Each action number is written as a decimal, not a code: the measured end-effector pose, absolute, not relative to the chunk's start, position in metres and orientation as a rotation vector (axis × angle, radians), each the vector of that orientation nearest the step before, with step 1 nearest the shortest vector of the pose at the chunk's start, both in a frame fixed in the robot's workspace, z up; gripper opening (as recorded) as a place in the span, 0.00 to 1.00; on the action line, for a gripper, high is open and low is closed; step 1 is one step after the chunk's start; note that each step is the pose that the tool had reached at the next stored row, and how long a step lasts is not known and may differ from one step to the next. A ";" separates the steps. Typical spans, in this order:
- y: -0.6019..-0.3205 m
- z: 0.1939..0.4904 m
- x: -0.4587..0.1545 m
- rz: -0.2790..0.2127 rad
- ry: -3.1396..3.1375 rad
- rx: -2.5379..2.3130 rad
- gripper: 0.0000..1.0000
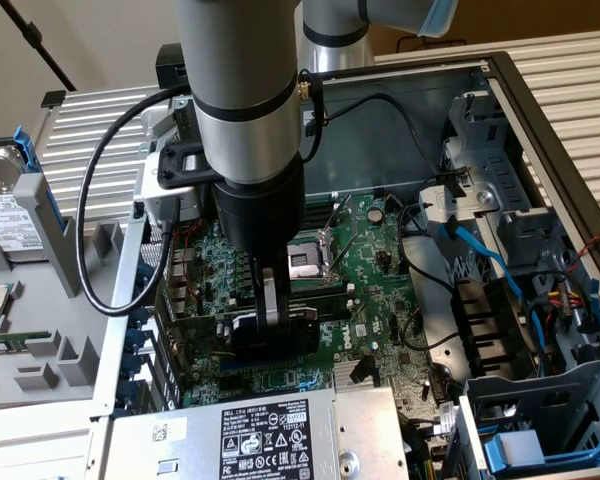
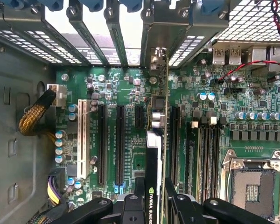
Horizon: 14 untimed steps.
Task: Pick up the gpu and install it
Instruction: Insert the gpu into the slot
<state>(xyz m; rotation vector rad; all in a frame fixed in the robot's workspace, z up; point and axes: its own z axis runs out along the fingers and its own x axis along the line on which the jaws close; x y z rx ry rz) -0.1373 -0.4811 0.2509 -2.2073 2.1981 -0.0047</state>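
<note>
the jaws (image 2: 155, 205) are closed partway on the gpu (image 2: 155, 158), gripping its upper edge so the card hangs on edge below the wrist, black shroud on one face, silver bracket (image 2: 164, 51) toward the rear slot openings. the card sits low over the motherboard (image 2: 130, 93), between two long black expansion slots (image 2: 120, 144); whether its edge connector has entered a slot cannot be told. judgement: to seat it well, keep the card square to the board and in line with the slot along its whole length, bracket lined up with its rear opening, and press straight down, not tilted, or the connector could bind. beyond the card lie the cpu socket (image 2: 252, 186) and memory sticks (image 2: 203, 154). in the exterior view the open pc case (image 1: 540, 90) lies on a worktop (image 1: 580, 50), power supply (image 1: 250, 440) nearest the camera, drive cage with blue cables (image 1: 490, 250) at the exterior view's right, a hard drive (image 1: 5, 210) at the exterior view's left.
</note>
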 end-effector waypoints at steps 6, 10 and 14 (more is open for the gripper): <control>-0.481 0.250 -0.137 -0.007 2.197 -2.206 0.27; -0.481 0.249 -0.137 -0.007 2.196 -2.206 0.27; -0.481 0.249 -0.137 -0.008 2.197 -2.206 0.27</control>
